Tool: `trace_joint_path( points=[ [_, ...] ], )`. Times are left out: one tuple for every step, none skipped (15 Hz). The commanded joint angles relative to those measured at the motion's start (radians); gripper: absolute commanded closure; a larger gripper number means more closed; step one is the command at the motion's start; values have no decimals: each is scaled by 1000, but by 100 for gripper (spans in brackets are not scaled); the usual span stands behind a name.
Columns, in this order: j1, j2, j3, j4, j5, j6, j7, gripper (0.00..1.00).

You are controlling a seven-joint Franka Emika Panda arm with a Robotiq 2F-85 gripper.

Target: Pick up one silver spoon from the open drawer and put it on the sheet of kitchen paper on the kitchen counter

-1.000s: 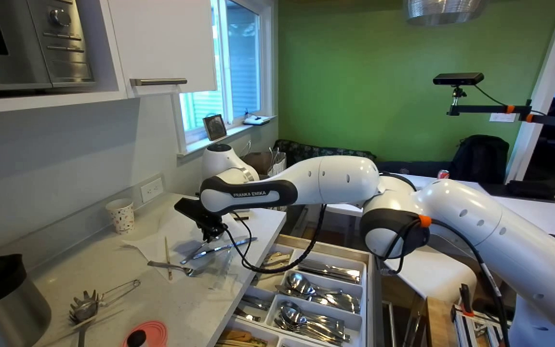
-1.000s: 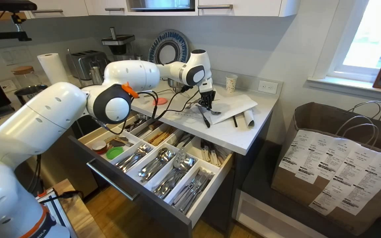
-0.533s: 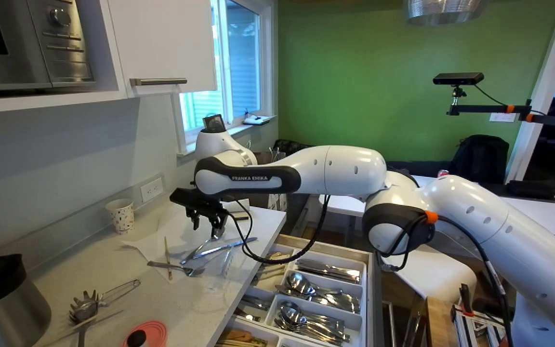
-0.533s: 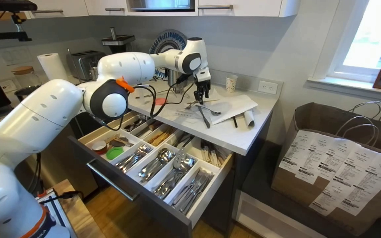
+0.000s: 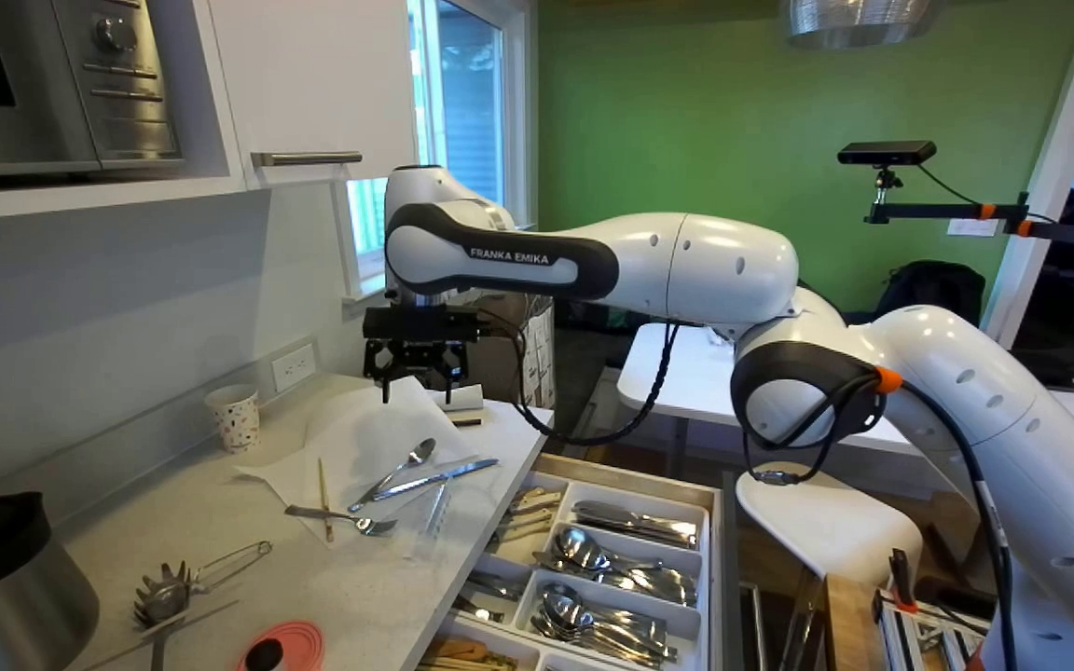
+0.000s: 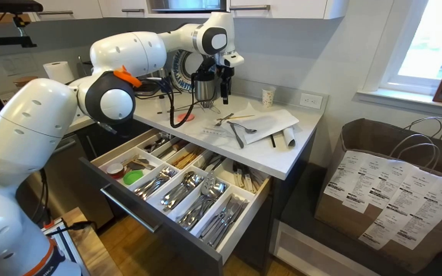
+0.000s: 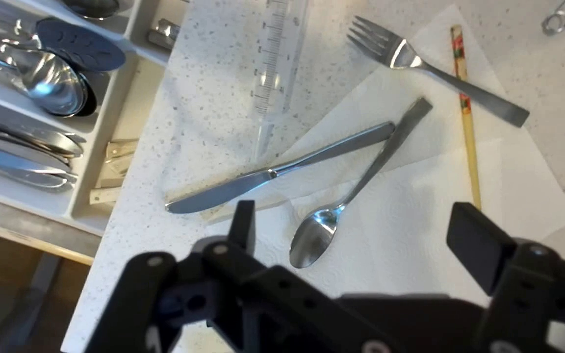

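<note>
A silver spoon [image 7: 314, 235] lies bowl-up on the sheet of kitchen paper [image 7: 390, 240], which is white and slightly rumpled. Its handle runs close by a knife's handle end; whether they touch I cannot tell. My gripper [image 7: 359, 228] hangs well above the paper with its fingers wide apart, nothing held. In an exterior view the same gripper [image 5: 418, 390] is over the paper's far part, clear of the spoon [image 5: 420, 452]. The open drawer [image 6: 190, 239] holds more spoons [image 6: 192, 179] in divided compartments. Above it stretches the pale kitchen counter [image 6: 259, 161].
Around the paper lie a knife [image 7: 223, 193], a fork [image 7: 405, 54], a chopstick [image 7: 466, 117] and a clear ruler-like piece [image 7: 275, 54]. A patterned cup [image 6: 268, 96] stands near the wall. A kettle [image 5: 10, 587] and a pink round mat [image 5: 299, 643] sit farther along the counter.
The gripper has opened and risen from the spoon, drawing the whole arm upward. The spoon now rests on the paper.
</note>
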Motion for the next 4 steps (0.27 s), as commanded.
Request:
trace_joint_path(
  points=[
    [20, -105, 18, -157, -17, -18, -173, 0],
    [30, -128, 21, -199, -21, -11, -216, 0],
    [45, -155, 27, -256, -20, 12, -256, 0],
    [21, -69, 14, -103, 0, -13, -189, 0]
  ],
)
